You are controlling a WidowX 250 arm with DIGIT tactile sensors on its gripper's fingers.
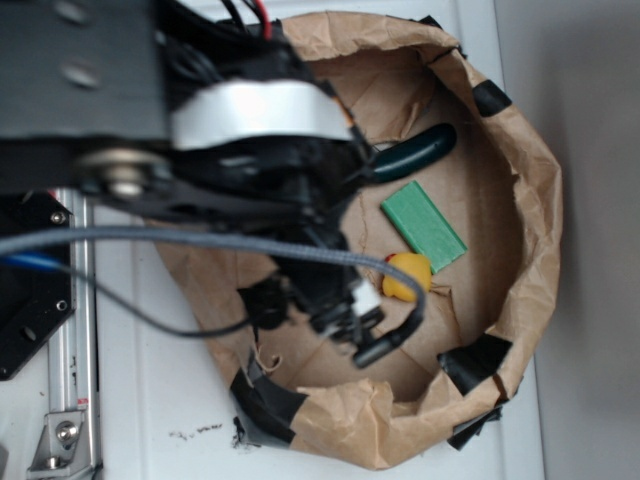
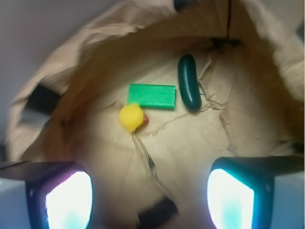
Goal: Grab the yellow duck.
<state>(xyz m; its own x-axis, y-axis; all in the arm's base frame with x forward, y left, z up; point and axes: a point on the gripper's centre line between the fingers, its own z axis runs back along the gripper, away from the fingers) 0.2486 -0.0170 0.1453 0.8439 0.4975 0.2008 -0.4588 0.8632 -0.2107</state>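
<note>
The yellow duck [image 1: 407,275] [image 2: 132,117] lies on the floor of a brown paper bag, touching the near corner of a flat green block [image 1: 423,226] [image 2: 152,96]. Its red-orange beak patch shows at its right side in the wrist view. My gripper [image 1: 372,325] [image 2: 150,191] hangs above the bag floor, open, with nothing between its fingers. The duck sits ahead of the jaws and slightly left of their centre line in the wrist view. In the exterior view the gripper is just left of and below the duck.
The paper bag's crumpled walls [image 1: 530,230] [image 2: 57,71] ring everything, patched with black tape [image 1: 478,360]. A dark green cucumber-shaped thing [image 1: 415,150] [image 2: 189,82] lies beyond the block. The arm and its cables [image 1: 200,245] cover the bag's left side.
</note>
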